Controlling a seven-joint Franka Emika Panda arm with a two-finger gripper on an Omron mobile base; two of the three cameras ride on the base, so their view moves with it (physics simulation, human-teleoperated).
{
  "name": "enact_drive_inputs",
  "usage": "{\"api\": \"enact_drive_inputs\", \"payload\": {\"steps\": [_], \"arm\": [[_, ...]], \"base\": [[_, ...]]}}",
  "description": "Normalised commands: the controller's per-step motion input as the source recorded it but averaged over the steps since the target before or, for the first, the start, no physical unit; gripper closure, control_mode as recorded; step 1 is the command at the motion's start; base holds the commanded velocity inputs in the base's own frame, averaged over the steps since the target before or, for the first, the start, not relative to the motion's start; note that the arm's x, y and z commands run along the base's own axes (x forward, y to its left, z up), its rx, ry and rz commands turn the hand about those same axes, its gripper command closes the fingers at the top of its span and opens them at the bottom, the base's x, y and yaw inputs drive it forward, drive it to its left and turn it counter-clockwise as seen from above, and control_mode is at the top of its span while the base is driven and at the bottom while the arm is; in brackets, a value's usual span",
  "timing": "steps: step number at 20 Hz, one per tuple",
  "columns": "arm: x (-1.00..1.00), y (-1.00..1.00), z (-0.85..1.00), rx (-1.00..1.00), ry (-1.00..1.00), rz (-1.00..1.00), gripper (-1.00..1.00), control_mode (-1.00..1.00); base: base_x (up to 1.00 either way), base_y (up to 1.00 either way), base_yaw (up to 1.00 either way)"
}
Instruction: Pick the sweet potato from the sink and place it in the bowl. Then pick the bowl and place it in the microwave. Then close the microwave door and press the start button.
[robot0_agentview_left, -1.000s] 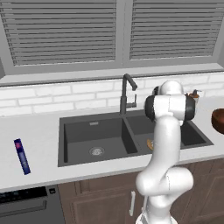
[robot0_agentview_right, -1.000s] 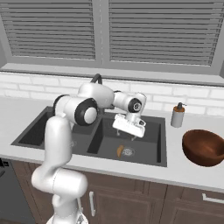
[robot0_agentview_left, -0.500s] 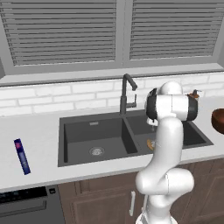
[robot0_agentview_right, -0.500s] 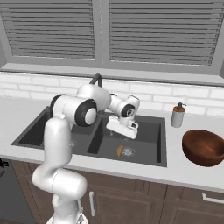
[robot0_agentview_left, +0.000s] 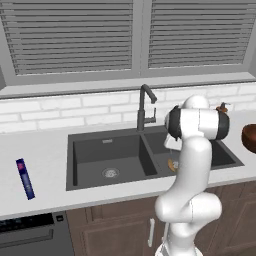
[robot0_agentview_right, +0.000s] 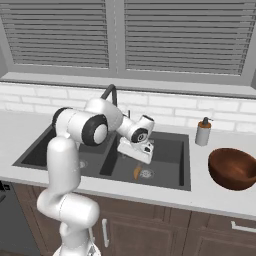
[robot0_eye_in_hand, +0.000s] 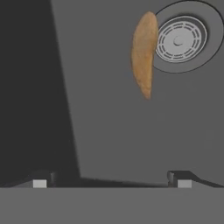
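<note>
Sweet potato (robot0_agentview_left: 172, 164), left base view: only a sliver of orange shows past the arm, low in the right basin of the sink (robot0_agentview_left: 107, 145), so not much to judge from here; bowl (robot0_agentview_left: 249, 138) sits on the bench at the far right edge, well apart from the sink. Right base view: potato (robot0_agentview_right: 136, 172) lies on the basin floor just beside the round drain, small, orange-brown, oblong; gripper (robot0_agentview_right: 136, 154) hangs above it inside the basin, jaws look spread wide w/ nothing between them; bowl (robot0_agentview_right: 233, 168) is deep, reddish-brown, wood-look, standing upright on the bench right of the sink (robot0_agentview_right: 182, 172). Hand view: potato (robot0_eye_in_hand: 144, 53) is a smooth tapered tuber, one long edge touching or overlapping the drain rim, lying roughly along the view's vertical; fingertips (robot0_eye_in_hand: 40, 183) sit far apart at the bottom, empty. Judgement: prob. light, stiff, not fragile; rounded skin could roll or slip on the hard basin floor, esp. near the pointed end; best hold is across the thick middle, jaws closing on the short axis, approx. centred so it doesn't pivot out.
</note>
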Motion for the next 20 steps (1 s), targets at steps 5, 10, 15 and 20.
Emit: {"api": "enact_drive_inputs", "payload": {"steps": [5, 10, 15, 20], "arm": [[0.20, -0.21, -0.25, 0.00, 0.03, 0.00, -1.00, -1.00], [0.26, -0.24, -0.34, 0.00, 0.04, 0.00, -1.00, -1.00], [0.30, -0.03, -0.32, 0.00, 0.00, 0.00, -1.00, -1.00], [0.32, 0.00, -0.32, 0.00, 0.00, 0.00, -1.00, -1.00]], "base": [[0.00, 0.00, 0.00], [0.00, 0.00, 0.00], [0.00, 0.00, 0.00], [0.00, 0.00, 0.00]]}}
